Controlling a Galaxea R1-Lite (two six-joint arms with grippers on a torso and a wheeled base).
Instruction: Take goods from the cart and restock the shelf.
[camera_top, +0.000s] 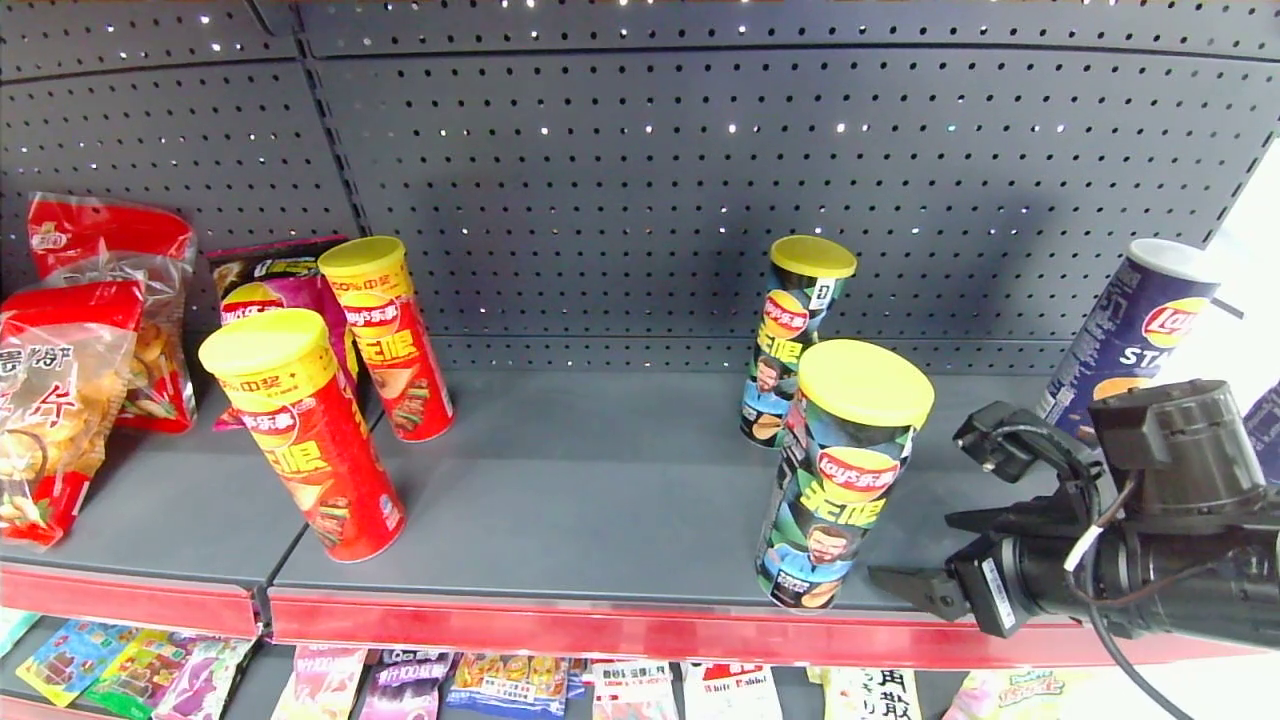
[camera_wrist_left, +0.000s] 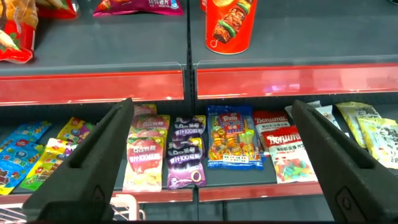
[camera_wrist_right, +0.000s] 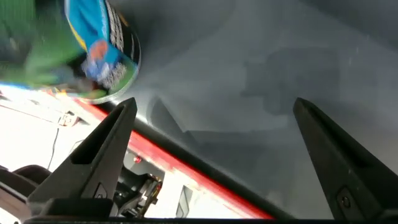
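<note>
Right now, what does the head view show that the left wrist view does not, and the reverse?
The head view adds the front green can, the back green can, a blue can at the right, the pegboard wall, and the right end effector, open beside the front green can. The left wrist view adds the left end effector, open, facing the lower shelf. Both share the front red can, the red shelf edge and the snack packets on the lower shelf.

Blue can (camera_top: 1135, 330) base hidden behind right arm (camera_top: 1150, 575), green can (camera_wrist_right: 62, 56) blurred, snack bag (camera_top: 55, 400) cut by left edge
</note>
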